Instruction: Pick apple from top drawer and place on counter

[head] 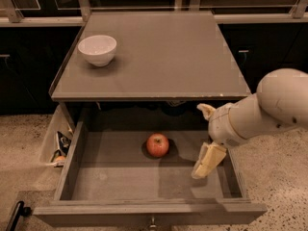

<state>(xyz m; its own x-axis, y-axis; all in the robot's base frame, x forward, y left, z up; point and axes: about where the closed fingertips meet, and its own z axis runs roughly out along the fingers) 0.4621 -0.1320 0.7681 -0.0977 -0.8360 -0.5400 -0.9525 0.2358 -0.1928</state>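
**Apple lying in the open drawer, gripper spread beside it**

Speckled floor fills the lower left of the frame, with a dark handle-like object at the bottom left corner. Just left of the cabinet, a narrow side pocket holds a few small items too dim to identify. A white bowl sits upright in the upper left, on the left part of the grey worktop.

Below the worktop, the top drawer is pulled out toward the bottom of the frame, a small metal knob on its front. The apple rests on the drawer bottom near the centre of the frame, touching nothing else.

Right of the apple and apart from it, the gripper hangs over the right side of the drawer. Its two pale fingers stand wide apart, one high near the worktop's front edge, one low inside the drawer, with nothing between them. The white arm comes in from the right edge.
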